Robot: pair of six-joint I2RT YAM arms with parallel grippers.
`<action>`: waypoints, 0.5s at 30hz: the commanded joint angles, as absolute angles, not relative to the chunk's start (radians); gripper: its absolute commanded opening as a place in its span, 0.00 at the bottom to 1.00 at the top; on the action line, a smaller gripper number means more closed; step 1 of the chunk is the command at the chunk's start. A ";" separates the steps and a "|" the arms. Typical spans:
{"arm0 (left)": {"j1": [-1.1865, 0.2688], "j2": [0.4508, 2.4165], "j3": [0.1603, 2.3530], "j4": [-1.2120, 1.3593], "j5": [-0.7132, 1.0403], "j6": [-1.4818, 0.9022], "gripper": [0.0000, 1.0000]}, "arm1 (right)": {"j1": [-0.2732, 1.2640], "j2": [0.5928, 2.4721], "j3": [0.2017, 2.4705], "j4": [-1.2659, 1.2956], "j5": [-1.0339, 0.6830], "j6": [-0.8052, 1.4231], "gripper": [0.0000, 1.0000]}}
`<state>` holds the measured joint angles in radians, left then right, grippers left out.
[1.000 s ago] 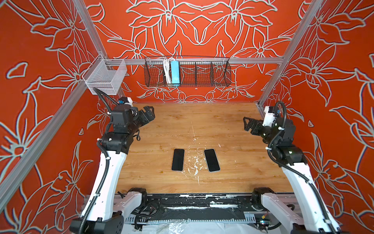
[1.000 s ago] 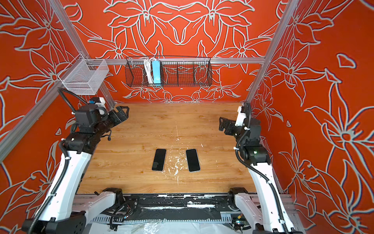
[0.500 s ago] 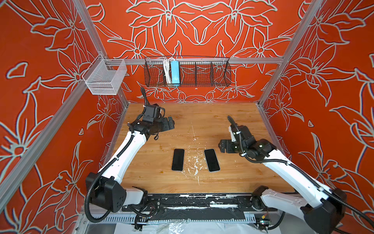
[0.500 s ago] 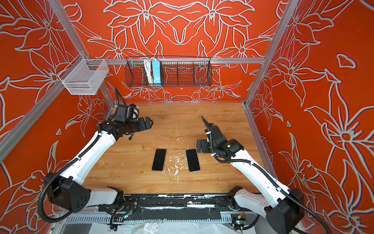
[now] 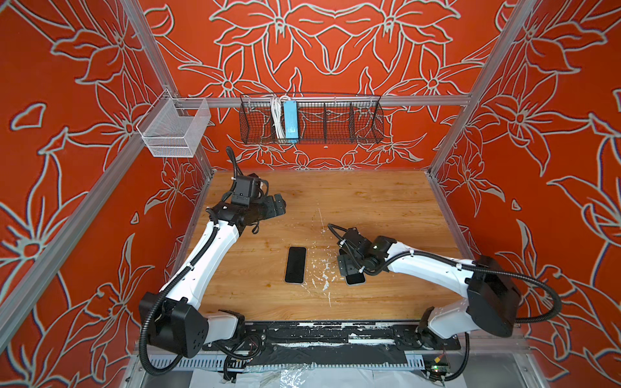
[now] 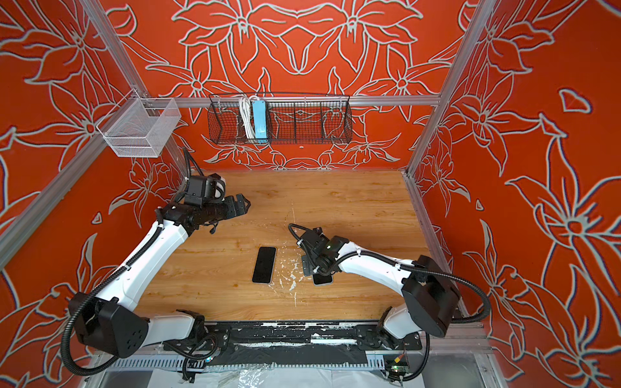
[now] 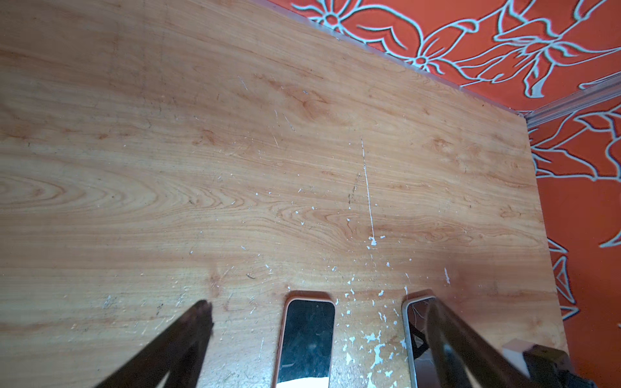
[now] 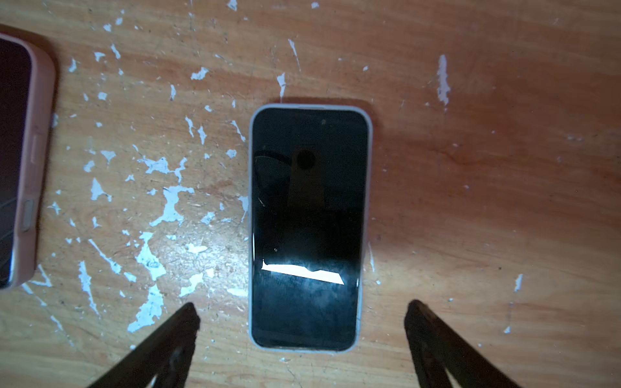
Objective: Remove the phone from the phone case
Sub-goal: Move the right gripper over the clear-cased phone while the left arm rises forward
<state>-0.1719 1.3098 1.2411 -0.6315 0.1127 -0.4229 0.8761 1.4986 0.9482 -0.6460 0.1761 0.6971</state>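
The phone in the pale grey case (image 8: 309, 228) lies flat, screen up, on the wooden table (image 5: 369, 201), around the middle and toward the front edge. It's definitely not out yet, because the rim wraps all the way round the glass. The right gripper (image 8: 302, 310) hangs right over it with its claw spread wide, one finger on each side of the phone's near end and neither touching it. My guess is that it's lined up that way so it can close across the narrow width and pin or lift the thing. From the wrist view I can't tell how close the tips are to the wood. Just beside it, with a patch of white flecks (image 8: 168, 201) between them, sits a second phone in a pink case (image 5: 295, 265), also face up and slightly angled away from it toward the front edge. The left gripper (image 5: 277, 205) is well back near the far left of the table, claw spread and empty. It seems to be parked there to leave room until a second grip is needed for peeling the case off.
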 commanded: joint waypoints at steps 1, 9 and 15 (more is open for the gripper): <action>-0.155 1.298 1.236 -0.615 0.159 -0.438 0.97 | 0.887 1.554 0.969 -0.622 0.187 0.756 0.98; -0.143 1.306 1.236 -0.620 0.164 -0.442 0.97 | 0.887 1.593 0.939 -0.598 0.188 0.779 0.98; -0.143 1.310 1.236 -0.620 0.168 -0.441 0.97 | 0.887 1.592 0.906 -0.574 0.183 0.793 0.98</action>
<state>-0.1493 1.3102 1.2366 -0.6270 0.1566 -0.4320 0.8795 1.5959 0.9329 -0.5785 0.1753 0.7506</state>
